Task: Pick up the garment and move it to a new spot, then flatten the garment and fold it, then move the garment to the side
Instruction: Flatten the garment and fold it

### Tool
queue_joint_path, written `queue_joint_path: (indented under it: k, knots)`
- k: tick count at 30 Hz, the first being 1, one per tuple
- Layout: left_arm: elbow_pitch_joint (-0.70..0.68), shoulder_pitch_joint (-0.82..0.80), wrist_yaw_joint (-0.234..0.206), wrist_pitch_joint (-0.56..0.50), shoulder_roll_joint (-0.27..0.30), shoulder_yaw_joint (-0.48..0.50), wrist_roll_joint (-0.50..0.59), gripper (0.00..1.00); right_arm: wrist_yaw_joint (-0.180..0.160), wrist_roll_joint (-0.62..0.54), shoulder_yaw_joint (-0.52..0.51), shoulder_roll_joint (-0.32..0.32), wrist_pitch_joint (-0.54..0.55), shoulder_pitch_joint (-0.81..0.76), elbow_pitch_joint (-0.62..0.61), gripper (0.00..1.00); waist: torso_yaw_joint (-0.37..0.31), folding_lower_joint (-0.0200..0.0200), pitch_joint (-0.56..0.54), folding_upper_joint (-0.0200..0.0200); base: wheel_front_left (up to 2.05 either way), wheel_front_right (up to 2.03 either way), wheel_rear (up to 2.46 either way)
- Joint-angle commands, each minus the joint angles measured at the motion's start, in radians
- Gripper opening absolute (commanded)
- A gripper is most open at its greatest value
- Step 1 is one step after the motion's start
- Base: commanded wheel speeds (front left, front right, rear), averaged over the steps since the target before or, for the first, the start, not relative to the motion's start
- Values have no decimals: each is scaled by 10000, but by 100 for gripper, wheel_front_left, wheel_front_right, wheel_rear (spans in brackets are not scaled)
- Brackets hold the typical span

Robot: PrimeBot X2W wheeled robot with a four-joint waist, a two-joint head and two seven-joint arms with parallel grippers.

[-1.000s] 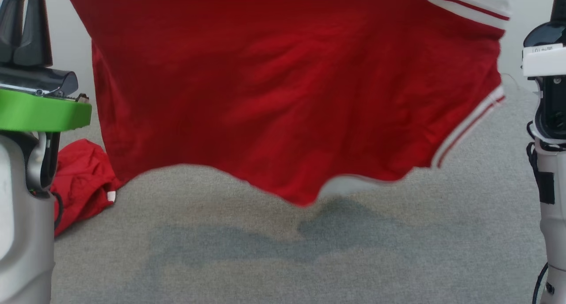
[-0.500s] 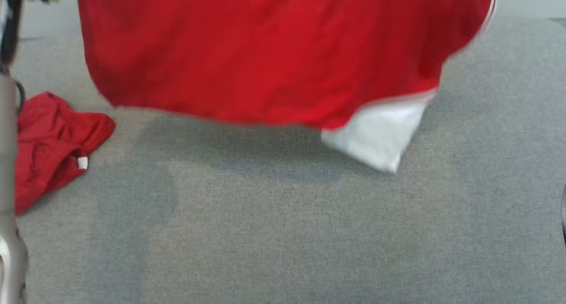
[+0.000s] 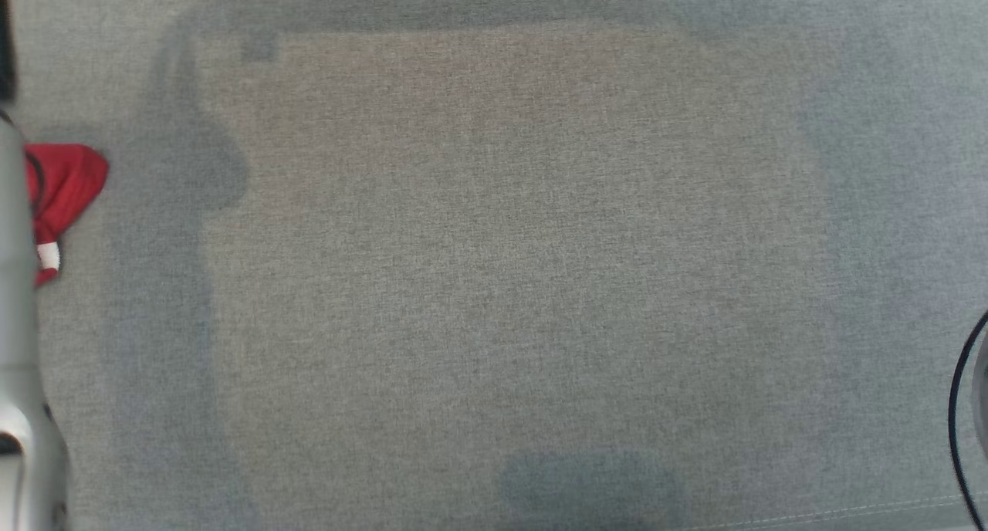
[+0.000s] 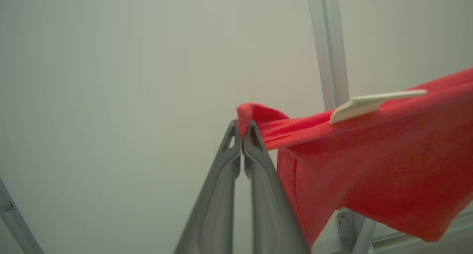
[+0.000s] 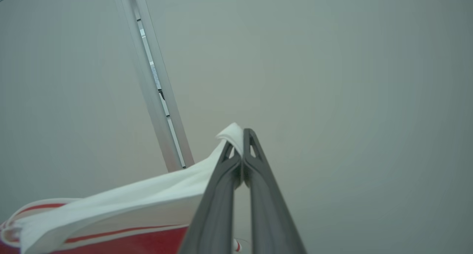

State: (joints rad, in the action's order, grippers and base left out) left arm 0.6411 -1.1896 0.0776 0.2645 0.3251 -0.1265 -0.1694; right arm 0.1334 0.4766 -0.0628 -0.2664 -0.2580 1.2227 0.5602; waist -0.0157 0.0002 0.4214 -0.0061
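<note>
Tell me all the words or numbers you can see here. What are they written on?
No words or numbers can be read.
The tag on the garment: seen edge-on, no print shows.
The small tag on the red cloth: too small and blurred to read.
</note>
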Motion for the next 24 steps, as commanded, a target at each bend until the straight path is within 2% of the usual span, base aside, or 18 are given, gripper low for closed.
queue_joint_path:
  k: [1, 4, 5, 7, 11, 15, 18, 24]
  knots:
    - [-44, 1394, -272, -14, -56, 371, -120, 0, -48, 580, -56, -323, -96, -1280, -428, 0, -129, -2, -31, 61, 0, 0, 0]
    - [-109, 3371, -396, -13, -511, 772, -326, 0, -50, 1177, -119, -249, -104, -3500, -892, 0, -150, -2, -284, 61, 0, 0, 0]
    - [-109, 3371, -396, -13, -511, 772, -326, 0, -50, 1177, -119, -249, -104, -3500, -892, 0, -150, -2, -284, 61, 0, 0, 0]
    - [-266, 4499, -447, -10, -919, 1022, -384, 0, -50, 1371, -77, -151, -106, -4805, -1080, 0, -153, -2, -434, 61, 0, 0, 0]
    - [-428, 6494, -373, -5, -1769, 1482, -412, 0, -49, 1565, -162, 216, -108, -7011, -1143, 0, -171, -2, -833, 61, 0, 0, 0]
    - [-615, 8067, -210, -4, -2348, 1678, -174, 0, -47, 1471, -207, 627, -108, -8643, -947, 0, -200, -2, -1496, 61, 0, 0, 0]
    - [-756, 9068, -180, -3, -2543, 1873, -190, 0, -46, 1189, -37, 840, -93, -9655, -804, 0, -234, -2, -2130, 61, 0, 0, 0]
    - [-843, 11011, -128, -3, -2688, 1690, -174, 0, -44, 555, 189, 850, -86, -11464, -524, 0, -231, -2, -3580, 61, 0, 0, 0]
